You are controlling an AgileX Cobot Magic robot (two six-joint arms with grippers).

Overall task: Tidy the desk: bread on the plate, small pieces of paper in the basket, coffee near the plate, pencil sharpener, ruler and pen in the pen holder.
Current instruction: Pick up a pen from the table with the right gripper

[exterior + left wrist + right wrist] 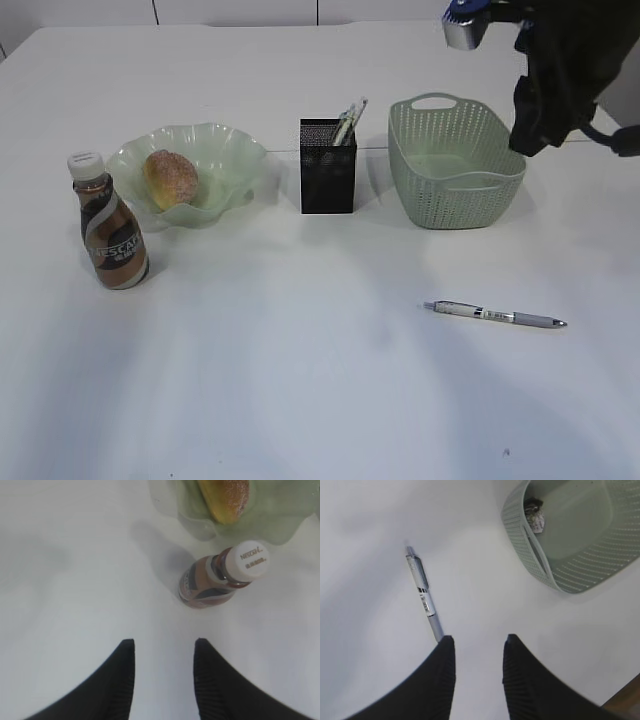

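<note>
Right gripper: jaws partly open, holding nothing, above bare desk. One pen, silver-grey with a clip, lies flat beside its left finger, near the desk's right edge. One basket holds a paper wad. Left gripper: jaws partly open, holding nothing. One coffee stands upright ahead, just beside one plate carrying one bread. One pen holder stands mid-desk, unobstructed.
</note>
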